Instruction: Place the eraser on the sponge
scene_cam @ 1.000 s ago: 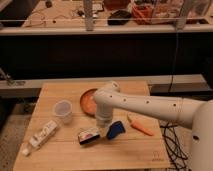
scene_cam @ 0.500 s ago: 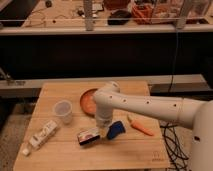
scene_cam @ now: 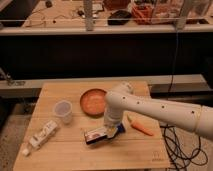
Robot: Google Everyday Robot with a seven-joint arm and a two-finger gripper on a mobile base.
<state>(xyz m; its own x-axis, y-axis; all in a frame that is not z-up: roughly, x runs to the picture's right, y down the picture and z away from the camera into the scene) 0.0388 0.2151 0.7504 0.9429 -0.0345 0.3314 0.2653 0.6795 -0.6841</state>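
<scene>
**Eraser held beside the sponge, gripper clamped on its right end**

**Location.** The eraser (scene_cam: 95,135) is held in the gripper above the wooden table (scene_cam: 60,155), near the middle of the front edge. The sponge (scene_cam: 119,130) is sitting just to its right, so close that the two seem to be touching. Whether one is overlapping the other at that seam cannot be told.

**Tool.** The gripper (scene_cam: 111,126) is pointing straight down at the end of the white arm (scene_cam: 160,111), which is reaching in from the right edge. It is holding the eraser's right end by the sponge's left end. The gripper is closed, clamped on the eraser.

**Progress.** The eraser is showing most of its face beside the sponge rather than on top of it, so the placing is reading as not finished. Getting the eraser up onto the blue pad is what is remaining.

**Appearance of item.** The eraser is presenting as a small rectangular block with dark edges and a pale face carrying an orange-red patch. It is being held lengthwise along the front edge. The sponge is showing dark blue on top.

**Other stock on the surface.**
- An orange plate (scene_cam: 93,102) is sitting toward the back edge, mid-table.
- A clear cup (scene_cam: 62,111) is standing left of the plate.
- A long white pack (scene_cam: 42,136) is lying toward the front left corner.
- A carrot (scene_cam: 140,127) is lying right of the sponge.
</scene>
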